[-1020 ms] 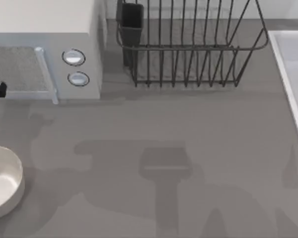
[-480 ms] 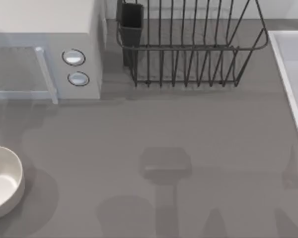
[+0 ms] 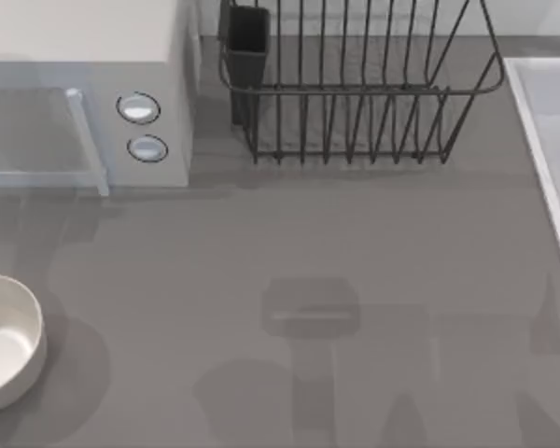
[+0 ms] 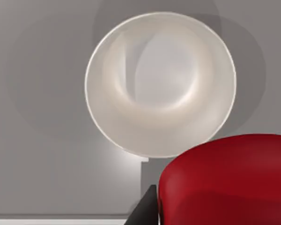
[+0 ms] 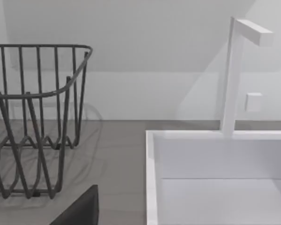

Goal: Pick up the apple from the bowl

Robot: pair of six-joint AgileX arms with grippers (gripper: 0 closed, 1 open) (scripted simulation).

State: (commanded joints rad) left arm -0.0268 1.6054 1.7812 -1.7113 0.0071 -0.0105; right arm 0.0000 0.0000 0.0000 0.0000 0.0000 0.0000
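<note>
The bowl (image 3: pixel 9 345) is off-white and sits at the table's left edge; its visible inside is bare. In the left wrist view the bowl (image 4: pixel 122 126) lies well below the camera with nothing in it. The glossy red apple (image 4: pixel 229 178) looms close to that camera, raised clear of the bowl. My left gripper (image 4: pixel 210 215) is shut on the apple, with one dark fingertip (image 4: pixel 145 211) showing against its side. A dark part of my right gripper (image 5: pixel 79 211) shows in the right wrist view, facing the dish rack and the sink.
A white microwave (image 3: pixel 84 93) stands at the back left. A dark wire dish rack (image 3: pixel 355 93) stands at the back middle. A white sink (image 3: pixel 551 140) with a faucet (image 5: pixel 234 75) runs along the right side. Arm shadows lie across the grey table.
A black part of my left arm at the top view's left edge has gone out of sight. The shadows on the table have shifted. The bowl has not moved.
</note>
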